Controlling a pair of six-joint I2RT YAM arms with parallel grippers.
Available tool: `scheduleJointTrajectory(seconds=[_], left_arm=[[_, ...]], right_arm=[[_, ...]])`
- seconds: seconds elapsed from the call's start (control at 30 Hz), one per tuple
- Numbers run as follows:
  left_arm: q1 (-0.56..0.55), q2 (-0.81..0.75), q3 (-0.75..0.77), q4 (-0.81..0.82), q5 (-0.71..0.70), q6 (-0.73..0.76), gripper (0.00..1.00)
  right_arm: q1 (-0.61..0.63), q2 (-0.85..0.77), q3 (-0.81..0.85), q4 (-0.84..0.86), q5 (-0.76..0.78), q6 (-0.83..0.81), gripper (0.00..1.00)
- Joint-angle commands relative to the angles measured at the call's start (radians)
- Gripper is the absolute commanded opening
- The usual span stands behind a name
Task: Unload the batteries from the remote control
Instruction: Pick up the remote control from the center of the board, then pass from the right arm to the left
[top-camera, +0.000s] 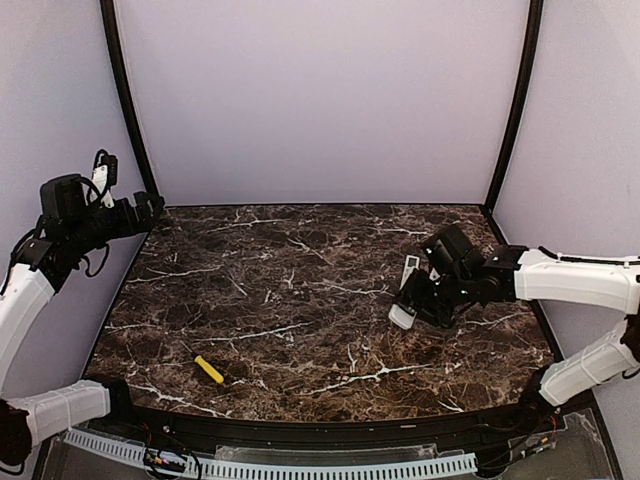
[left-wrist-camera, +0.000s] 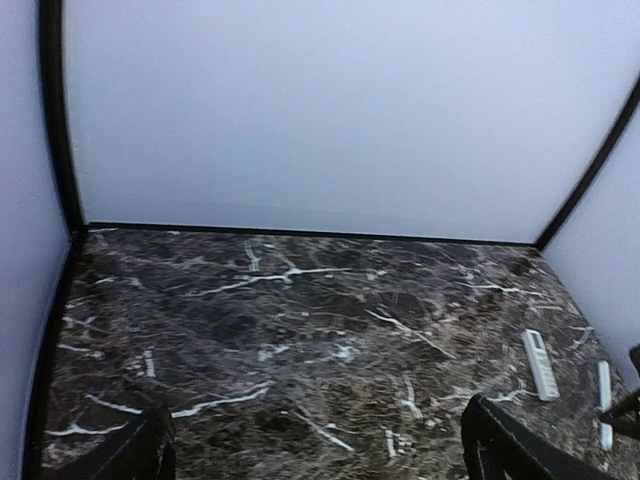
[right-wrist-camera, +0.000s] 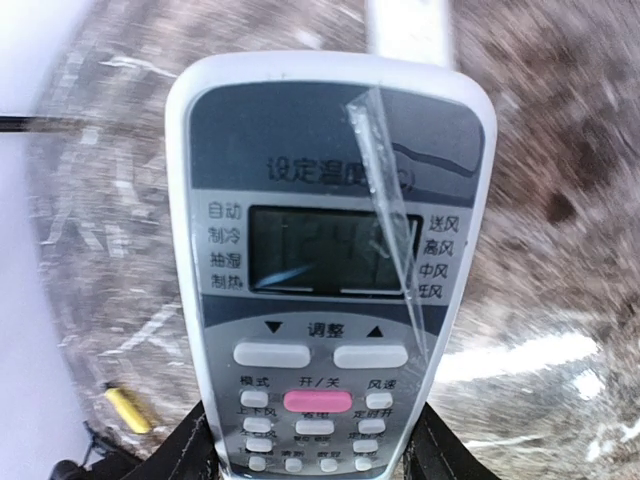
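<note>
Now the right claw (top-camera: 425, 303) is clamped on the remote (right-wrist-camera: 330, 270), button face toward its camera; the batteries are hidden, presumably in its back. Turn it over gently, gripping firmly.

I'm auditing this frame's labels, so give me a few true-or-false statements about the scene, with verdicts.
1. The right gripper is shut on the remote. True.
2. The left gripper holds the screwdriver. False: it is open and empty, and the screwdriver lies on the table.
3. The remote's button side faces the right wrist camera. True.
4. Loose batteries lie on the table. False: none shows in any view.
5. The remote has a pink button. True.
</note>
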Motion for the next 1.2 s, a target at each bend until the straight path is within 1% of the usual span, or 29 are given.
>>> scheduleJointTrajectory(seconds=[0.0, 0.03, 0.07, 0.1, 0.13, 0.17, 0.2, 0.23, 0.27, 0.3, 0.37, 0.43, 0.53, 0.67, 0.93, 1.0, 1.03, 1.1, 1.13, 1.17], left_arm=[[-0.152, -0.052, -0.09, 0.166, 0.172, -0.126, 0.99], [-0.221, -0.057, -0.104, 0.223, 0.174, -0.147, 0.99], [-0.254, -0.056, -0.136, 0.247, 0.172, -0.188, 0.99], [-0.327, -0.053, -0.151, 0.318, 0.156, -0.207, 0.98], [-0.366, -0.043, -0.177, 0.349, 0.122, -0.238, 0.98], [-0.439, -0.036, -0.188, 0.407, 0.102, -0.25, 0.98], [-0.479, -0.01, -0.199, 0.43, 0.055, -0.268, 0.98], [-0.553, 0.008, -0.198, 0.468, 0.034, -0.274, 0.98], [-0.588, 0.048, -0.185, 0.483, -0.001, -0.28, 0.98], [-0.652, 0.072, -0.174, 0.502, -0.02, -0.281, 0.98], [-0.732, 0.146, -0.134, 0.526, -0.054, -0.283, 0.98], [-0.79, 0.22, -0.073, 0.546, -0.067, -0.284, 0.98], [-0.858, 0.324, -0.027, 0.583, -0.077, -0.276, 0.96], [-0.898, 0.39, 0.002, 0.618, -0.115, -0.247, 0.96], [-0.919, 0.45, 0.035, 0.625, -0.162, -0.193, 0.96], [-0.925, 0.462, 0.045, 0.619, -0.195, -0.191, 0.96], [-0.927, 0.468, 0.049, 0.615, -0.214, -0.191, 0.95], [-0.93, 0.475, 0.054, 0.617, -0.227, -0.187, 0.9], [-0.931, 0.477, 0.058, 0.616, -0.226, -0.183, 0.84], [-0.933, 0.482, 0.069, 0.607, -0.222, -0.173, 0.81]], right_arm=[[0.012, -0.048, 0.12, 0.137, 0.032, -0.124, 0.01], [0.013, -0.047, 0.144, 0.154, 0.034, -0.144, 0.01], [0.014, -0.047, 0.165, 0.176, 0.035, -0.157, 0.01], [0.016, -0.045, 0.182, 0.203, 0.036, -0.166, 0.01], [0.016, -0.041, 0.199, 0.228, 0.034, -0.171, 0.01], [0.018, -0.034, 0.226, 0.256, 0.031, -0.175, 0.01], [0.02, -0.023, 0.252, 0.277, 0.029, -0.177, 0.01], [0.024, -0.009, 0.282, 0.286, 0.031, -0.177, 0.01], [0.029, 0.008, 0.313, 0.291, 0.03, -0.177, 0.01], [0.036, 0.024, 0.347, 0.294, 0.028, -0.179, 0.01], [0.051, 0.057, 0.401, 0.313, 0.022, -0.183, 0.01], [0.074, 0.09, 0.437, 0.347, 0.018, -0.183, 0.01], [0.104, 0.131, 0.477, 0.386, -0.001, -0.167, 0.01], [0.141, 0.171, 0.501, 0.421, -0.04, -0.136, 0.01], [0.18, 0.212, 0.553, 0.421, -0.042, -0.135, 0.01], [0.183, 0.217, 0.557, 0.42, -0.041, -0.134, 0.01], [0.183, 0.217, 0.558, 0.422, -0.042, -0.133, 0.01], [0.185, 0.218, 0.558, 0.422, -0.041, -0.13, 0.01], [0.186, 0.217, 0.557, 0.422, -0.042, -0.128, 0.01], [0.186, 0.218, 0.556, 0.419, -0.042, -0.127, 0.01]])
